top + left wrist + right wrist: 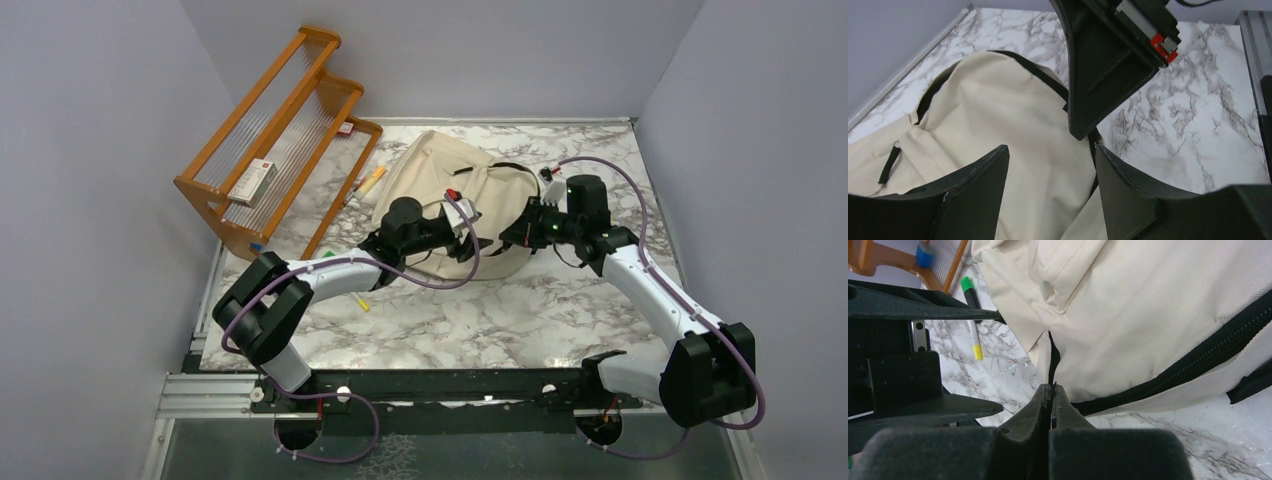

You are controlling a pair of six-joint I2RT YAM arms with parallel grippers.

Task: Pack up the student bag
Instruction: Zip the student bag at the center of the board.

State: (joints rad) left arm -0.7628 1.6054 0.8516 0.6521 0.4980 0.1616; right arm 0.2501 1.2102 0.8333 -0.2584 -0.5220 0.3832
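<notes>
Two tools were positioned at the near side of the student bag (450, 170), which lay on the desk (450, 320) toward the middle of its far edge. The left tool (1050, 150) was partly open and held nothing; its fingers (983, 175) hung over the cream fabric. The right tool (1050, 388) was fully closed, pinching a thin black tab (1052, 360) at the bag's seam. A wooden rack (275, 140) stood at the far-left corner.
</notes>
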